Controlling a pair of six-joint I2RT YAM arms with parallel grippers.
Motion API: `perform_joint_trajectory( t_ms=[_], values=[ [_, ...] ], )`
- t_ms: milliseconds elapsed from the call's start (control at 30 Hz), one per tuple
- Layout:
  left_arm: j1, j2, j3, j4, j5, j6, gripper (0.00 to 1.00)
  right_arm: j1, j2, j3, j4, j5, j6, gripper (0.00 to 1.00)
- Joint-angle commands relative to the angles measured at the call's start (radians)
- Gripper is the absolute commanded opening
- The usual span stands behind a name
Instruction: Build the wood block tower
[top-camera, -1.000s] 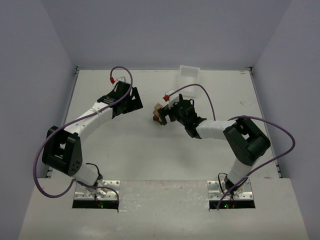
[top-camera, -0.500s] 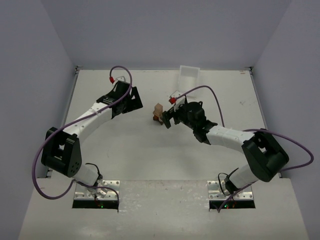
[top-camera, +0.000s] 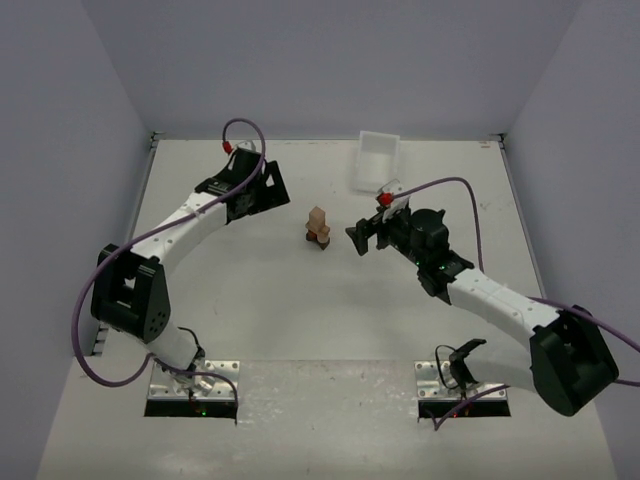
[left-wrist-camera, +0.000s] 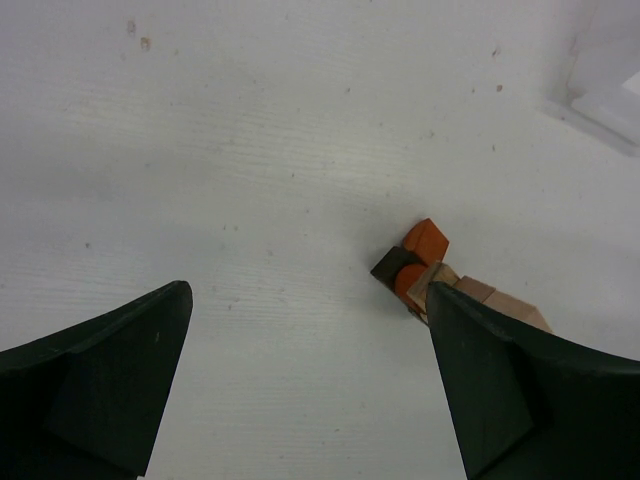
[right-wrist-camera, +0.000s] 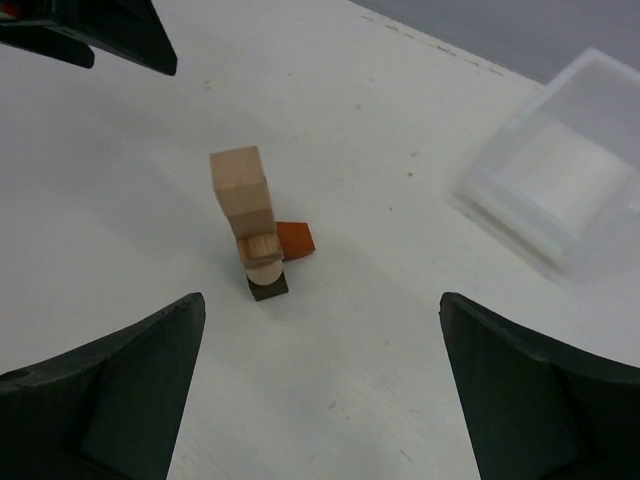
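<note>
The wood block tower (top-camera: 318, 228) stands on the table's middle: a dark block at the bottom, tan pieces above, a light tan cube on top, an orange-brown block beside its base. It shows in the right wrist view (right-wrist-camera: 250, 222) and partly in the left wrist view (left-wrist-camera: 430, 270). My right gripper (top-camera: 364, 238) is open and empty, just right of the tower, apart from it. My left gripper (top-camera: 272, 186) is open and empty, to the tower's left and farther back; its right finger (left-wrist-camera: 520, 390) hides part of the tower in its own view.
A white plastic tray (top-camera: 375, 160) lies at the table's far edge, right of centre, also in the right wrist view (right-wrist-camera: 570, 170). Grey walls close in the table at the back and both sides.
My right gripper has pulled back to the right, its arm stretching out. My left gripper has shifted slightly back. The tower stands free.
</note>
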Motion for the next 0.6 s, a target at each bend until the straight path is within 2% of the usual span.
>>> perform_joint_trajectory(
  t_ms=[0, 167, 300, 400, 567],
  values=[
    [0.046, 0.097, 0.163, -0.017, 0.041, -0.021, 1.00, -0.142, -0.081, -0.058, -0.008, -0.057, 0.143, 0.99],
    [0.073, 0.232, 0.372, -0.056, 0.104, -0.020, 1.00, -0.209, -0.166, -0.140, -0.026, -0.014, 0.158, 0.99],
    [0.074, 0.357, 0.513, -0.144, 0.126, -0.005, 1.00, -0.348, -0.216, -0.199, -0.026, -0.041, 0.247, 0.99],
    [0.070, 0.449, 0.576, -0.177, 0.177, 0.004, 1.00, -0.454, -0.174, -0.221, -0.045, -0.103, 0.332, 0.99],
    [0.048, 0.546, 0.662, -0.229, 0.219, 0.018, 1.00, -0.499, -0.092, -0.210, -0.048, -0.129, 0.355, 0.99]
  ],
)
